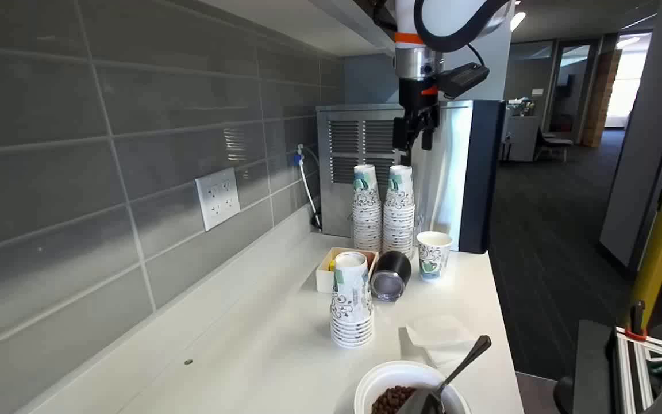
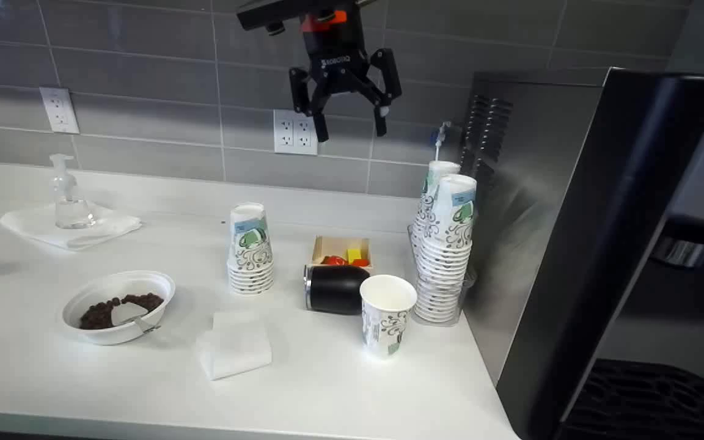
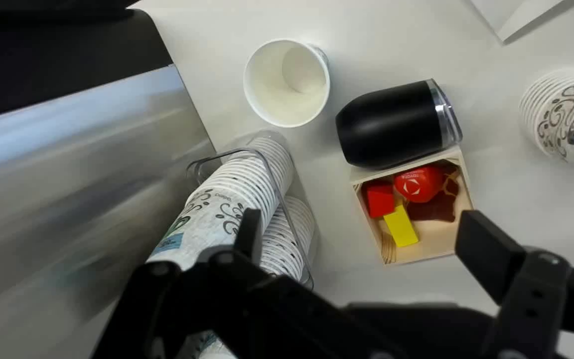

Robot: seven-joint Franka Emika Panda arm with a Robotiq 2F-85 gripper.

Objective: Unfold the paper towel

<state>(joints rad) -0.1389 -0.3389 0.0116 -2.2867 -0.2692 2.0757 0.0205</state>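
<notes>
In an exterior view, the claw (image 2: pixel 351 131) hangs above the counter (image 2: pixel 388 397), its fingers (image 2: pixel 320 127) spread apart. The towel (image 2: pixel 239 345) lies folded on the counter, right of the bowl (image 2: pixel 113 287) and nearer than the short cup stack (image 2: pixel 250 247). In an exterior view, the towel lies just beyond the bowl, toward the counter's right edge; the spoon (image 1: pixel 462 366) leans in the bowl. In the wrist view, the tumbler (image 3: pixel 391 124) lies on its side just beside the box (image 3: pixel 434 242); part of the towel shows at far right.
</notes>
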